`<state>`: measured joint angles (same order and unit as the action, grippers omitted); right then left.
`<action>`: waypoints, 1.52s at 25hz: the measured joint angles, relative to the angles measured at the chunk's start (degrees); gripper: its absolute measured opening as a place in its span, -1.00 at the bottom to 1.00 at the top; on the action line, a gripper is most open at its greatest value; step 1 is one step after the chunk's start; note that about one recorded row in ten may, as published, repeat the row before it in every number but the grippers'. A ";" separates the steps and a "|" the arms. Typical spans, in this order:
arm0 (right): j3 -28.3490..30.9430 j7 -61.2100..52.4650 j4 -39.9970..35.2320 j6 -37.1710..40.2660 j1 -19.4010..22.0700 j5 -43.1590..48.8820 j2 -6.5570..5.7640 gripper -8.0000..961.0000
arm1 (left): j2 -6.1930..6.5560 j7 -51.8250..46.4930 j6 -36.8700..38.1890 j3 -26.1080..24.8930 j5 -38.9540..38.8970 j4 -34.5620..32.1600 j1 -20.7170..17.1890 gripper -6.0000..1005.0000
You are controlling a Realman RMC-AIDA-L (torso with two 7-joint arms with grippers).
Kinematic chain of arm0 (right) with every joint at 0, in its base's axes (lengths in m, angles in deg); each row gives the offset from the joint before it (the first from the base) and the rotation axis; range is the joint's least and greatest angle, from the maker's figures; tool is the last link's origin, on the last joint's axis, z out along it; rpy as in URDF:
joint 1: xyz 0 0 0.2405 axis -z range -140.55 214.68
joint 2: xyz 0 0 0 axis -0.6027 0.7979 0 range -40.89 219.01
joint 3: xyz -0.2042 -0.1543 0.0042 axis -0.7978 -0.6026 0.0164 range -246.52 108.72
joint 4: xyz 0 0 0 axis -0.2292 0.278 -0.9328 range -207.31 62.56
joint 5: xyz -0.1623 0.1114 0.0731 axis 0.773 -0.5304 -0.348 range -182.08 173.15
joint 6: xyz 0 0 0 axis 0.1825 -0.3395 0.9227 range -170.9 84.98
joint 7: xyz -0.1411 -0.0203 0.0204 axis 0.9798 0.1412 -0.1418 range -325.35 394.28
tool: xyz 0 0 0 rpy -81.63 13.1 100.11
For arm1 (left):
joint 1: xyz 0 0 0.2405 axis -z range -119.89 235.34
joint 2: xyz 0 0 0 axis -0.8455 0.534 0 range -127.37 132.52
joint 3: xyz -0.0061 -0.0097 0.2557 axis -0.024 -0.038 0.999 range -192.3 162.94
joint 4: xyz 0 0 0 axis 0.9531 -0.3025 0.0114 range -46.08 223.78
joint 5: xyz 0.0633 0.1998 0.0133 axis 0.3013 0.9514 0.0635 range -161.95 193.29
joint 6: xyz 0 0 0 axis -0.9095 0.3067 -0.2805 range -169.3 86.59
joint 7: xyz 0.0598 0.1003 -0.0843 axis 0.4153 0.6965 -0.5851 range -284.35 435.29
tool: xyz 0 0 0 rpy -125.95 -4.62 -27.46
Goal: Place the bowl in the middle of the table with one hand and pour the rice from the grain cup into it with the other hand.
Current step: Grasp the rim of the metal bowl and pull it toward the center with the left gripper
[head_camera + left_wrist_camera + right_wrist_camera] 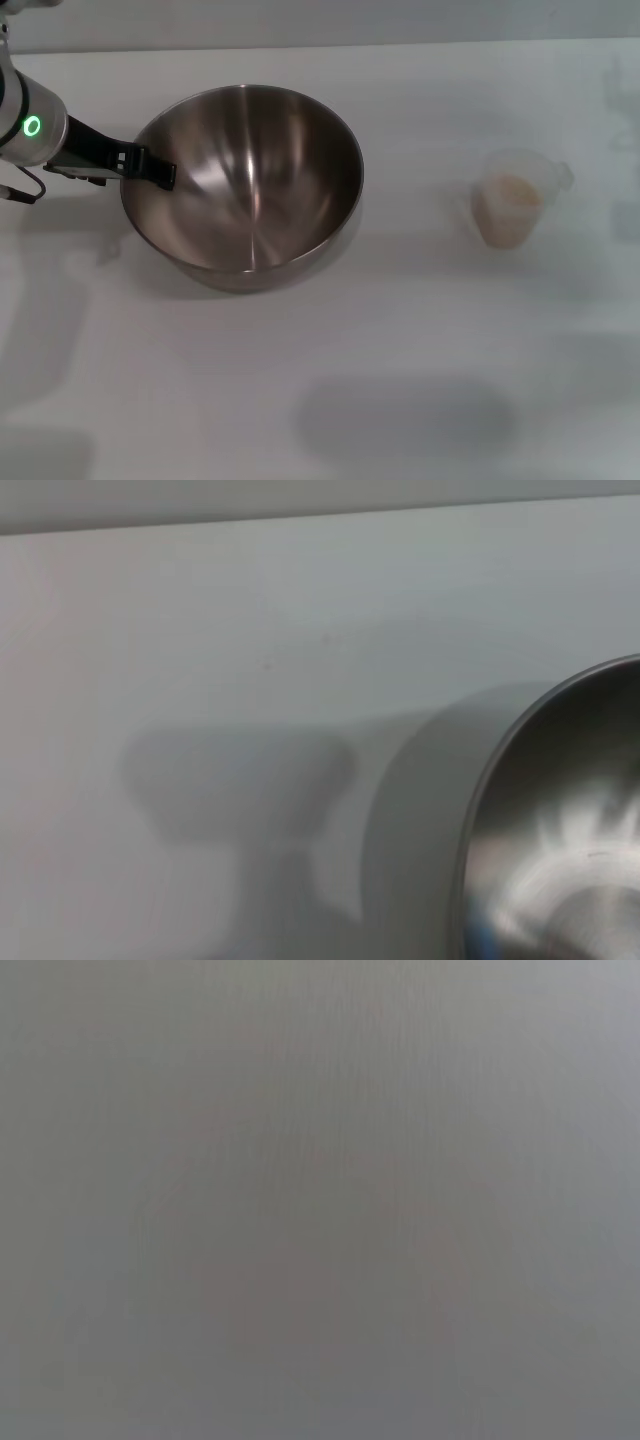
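One bowl [245,180], one grain cup [510,208] of rice [514,192], one gripper [150,168], one table [400,350]

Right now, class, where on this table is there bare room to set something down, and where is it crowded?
Bare table runs along the near edge and between the bowl and the grain cup. It is crowded on the robot's left, where the left claw meets the bowl's rim.
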<state>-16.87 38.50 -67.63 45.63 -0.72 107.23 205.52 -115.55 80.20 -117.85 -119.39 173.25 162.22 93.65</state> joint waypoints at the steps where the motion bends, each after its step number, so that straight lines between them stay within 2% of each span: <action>1: 0.00 0.00 0.00 0.00 0.00 0.00 0.00 0.14 | 0.00 0.16 0.05 0.02 0.02 -0.21 0.09 0.41; 16: 0.00 0.02 0.00 0.07 0.00 0.00 -0.11 0.14 | 0.00 0.73 1.52 0.73 0.01 -4.03 1.66 0.36; 19: 0.00 0.02 0.00 0.09 0.00 0.00 -0.11 0.14 | 0.02 0.78 1.52 0.74 0.00 -4.46 1.91 -0.10; 35: 0.00 0.01 0.00 0.44 0.09 0.00 -0.09 0.14 | 0.12 1.94 1.62 0.29 0.83 -6.38 3.42 -0.81; 38: 0.00 0.01 0.00 0.44 0.09 0.00 -0.09 0.14 | 0.12 3.33 1.62 0.16 0.78 -6.46 3.54 -0.81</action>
<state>-16.87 38.51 -67.63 46.07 -0.63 107.24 205.43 -115.43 83.54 -116.23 -119.22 174.03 155.76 97.20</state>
